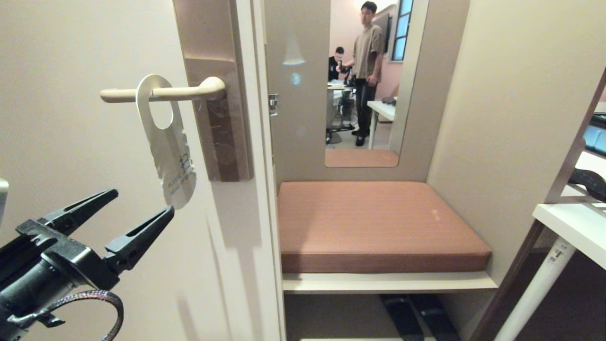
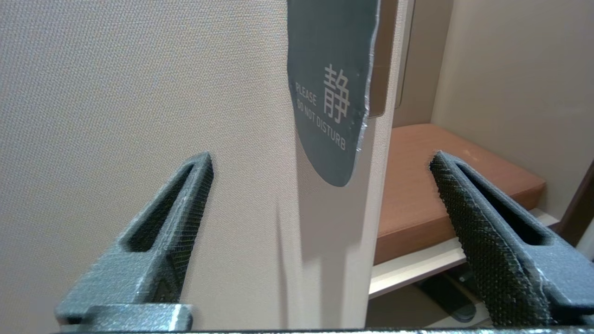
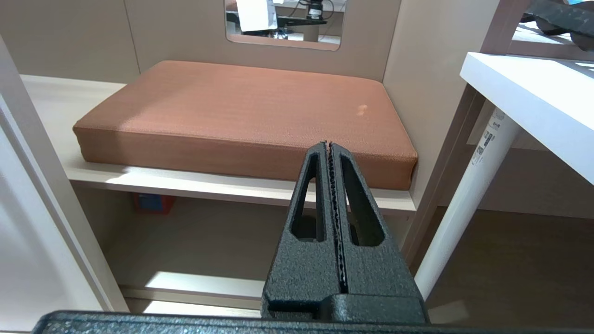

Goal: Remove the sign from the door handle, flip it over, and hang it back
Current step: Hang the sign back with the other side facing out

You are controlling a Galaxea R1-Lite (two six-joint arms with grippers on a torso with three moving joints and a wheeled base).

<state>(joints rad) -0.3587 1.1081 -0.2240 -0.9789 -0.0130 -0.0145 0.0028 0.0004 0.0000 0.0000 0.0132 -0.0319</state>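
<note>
A: Where is the flat card sign [image 1: 166,142] with the oval hole?

B: It hangs on the slim cream lever door handle [image 1: 163,93], above and just beyond the left gripper [image 1: 144,203] fingers [image 2: 482,232], which are spread, holding nothing.

A: And the right gripper [image 3: 328,144]?

B: Its fingers are pressed together, empty, before the brown cushion [image 3: 241,106].

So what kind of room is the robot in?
Probably a hotel room doorway, maybe a mock-up: a "make up room" sign hangs on the door handle, beside a cushioned bench under a mirror.

"please do not disturb", sign [image 2: 332,93]
</note>
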